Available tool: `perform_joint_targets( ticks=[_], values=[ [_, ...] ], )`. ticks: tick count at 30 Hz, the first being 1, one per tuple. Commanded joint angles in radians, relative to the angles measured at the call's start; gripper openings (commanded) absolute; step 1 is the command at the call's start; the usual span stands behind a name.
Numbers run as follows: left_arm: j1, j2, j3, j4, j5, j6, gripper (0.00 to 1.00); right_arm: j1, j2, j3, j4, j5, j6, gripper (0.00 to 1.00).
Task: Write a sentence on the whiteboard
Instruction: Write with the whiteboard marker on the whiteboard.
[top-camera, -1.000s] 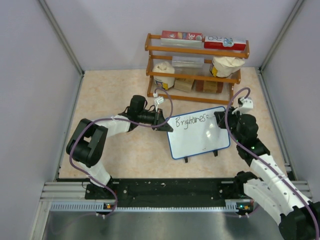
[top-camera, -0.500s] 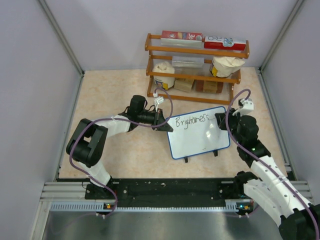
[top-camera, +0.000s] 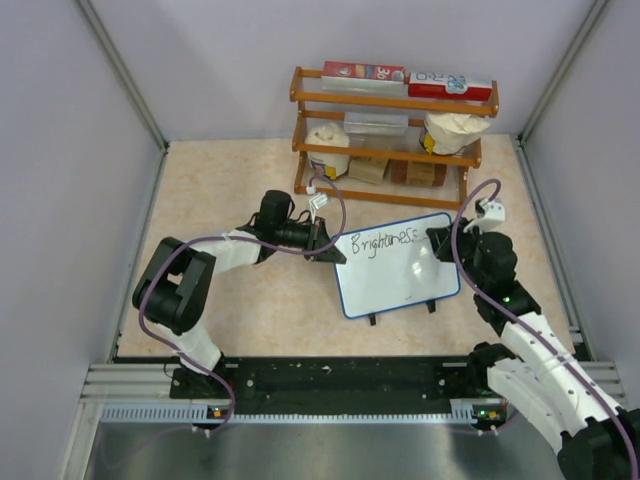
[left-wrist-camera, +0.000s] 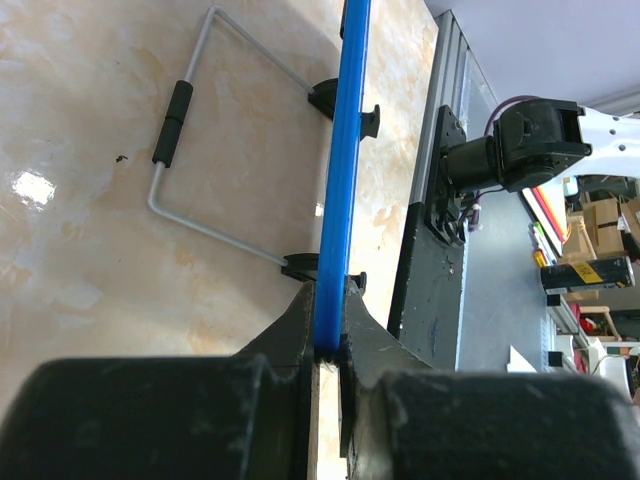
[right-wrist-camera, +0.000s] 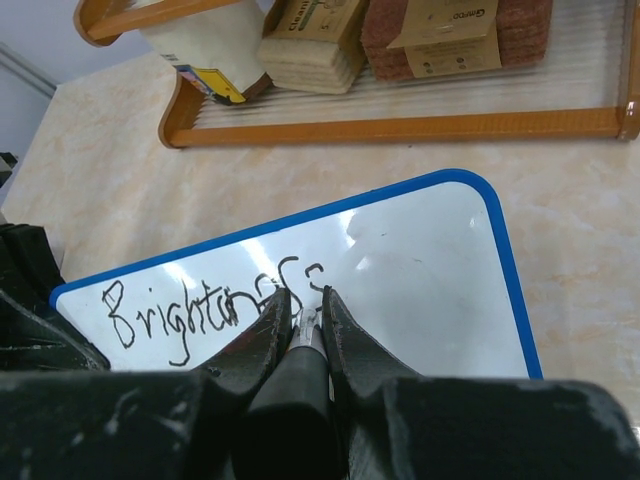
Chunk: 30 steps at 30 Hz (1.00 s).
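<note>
Right jaws: closed narrow on the marker (right-wrist-camera: 303, 340), tip down on the whiteboard (right-wrist-camera: 430, 270). The tip sits at the tail of the lettering (right-wrist-camera: 190, 315), which reads "Brightness" so far, one line only.

Left jaws: pinched shut on the board's short edge at 9 o'clock in the top view, steadying it. The board sits mid-worktop (top-camera: 230, 180), with the wooden rack (top-camera: 380, 101) at its 12 o'clock.

Key relation, wrist view: the board's long axis runs 9 to 3, tilted slightly up toward 2, and the written line follows it. Bare white lies at 3 o'clock of the tip, out to the rounded corner. My own jaws hide the surface under the line, toward 6.

Judgement: the sentence is barely begun. The next stroke wants a lift and a short shift toward 3 along that axis, and a drop toward 6 once the corner gets close. The right arm is the only one placed to write.
</note>
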Motion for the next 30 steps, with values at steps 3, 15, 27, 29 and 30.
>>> perform_joint_targets(
  ticks=[3, 15, 27, 29, 30],
  values=[
    [-0.018, 0.038, -0.010, -0.062, -0.132, 0.131, 0.00, -0.012, -0.103, 0.012, -0.013, -0.020, 0.007, 0.00],
    [-0.018, 0.018, -0.021, -0.055, -0.146, 0.132, 0.00, -0.012, -0.103, 0.041, 0.030, -0.262, 0.018, 0.00],
    [-0.016, -0.010, -0.033, -0.062, -0.168, 0.143, 0.00, -0.012, -0.022, 0.085, 0.033, -0.334, -0.013, 0.00],
    [-0.016, -0.001, -0.030, -0.062, -0.163, 0.142, 0.00, -0.012, -0.016, 0.091, 0.030, -0.333, -0.015, 0.00],
    [-0.016, 0.001, -0.027, -0.066, -0.163, 0.143, 0.00, -0.012, -0.016, 0.093, 0.030, -0.329, -0.016, 0.00]
  ],
)
